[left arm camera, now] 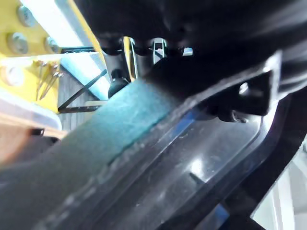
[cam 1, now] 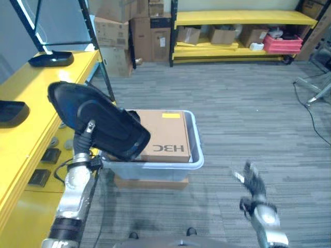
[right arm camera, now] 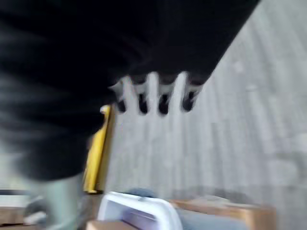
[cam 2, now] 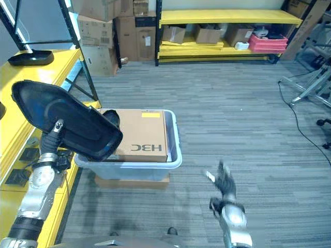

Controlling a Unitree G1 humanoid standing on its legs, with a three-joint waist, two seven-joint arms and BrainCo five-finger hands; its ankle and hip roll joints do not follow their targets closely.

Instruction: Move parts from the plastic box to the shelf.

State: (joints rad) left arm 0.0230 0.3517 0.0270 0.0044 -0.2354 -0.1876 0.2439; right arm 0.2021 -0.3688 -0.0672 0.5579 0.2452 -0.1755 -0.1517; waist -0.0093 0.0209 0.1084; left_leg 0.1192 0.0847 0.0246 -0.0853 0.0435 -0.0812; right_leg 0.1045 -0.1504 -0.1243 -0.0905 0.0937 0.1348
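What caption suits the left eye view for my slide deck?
Left hand lifts a black part above the plastic box, beside the yellow shelf.

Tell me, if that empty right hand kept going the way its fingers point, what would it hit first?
Probably the floor. The right hand hangs with its fingers straight over bare grey carpet, beside the plastic box. Its path to the floor looks free, though depth is hard to judge.

Black part [cam 1: 98, 121] raised, plastic box [cam 1: 194, 155] behind
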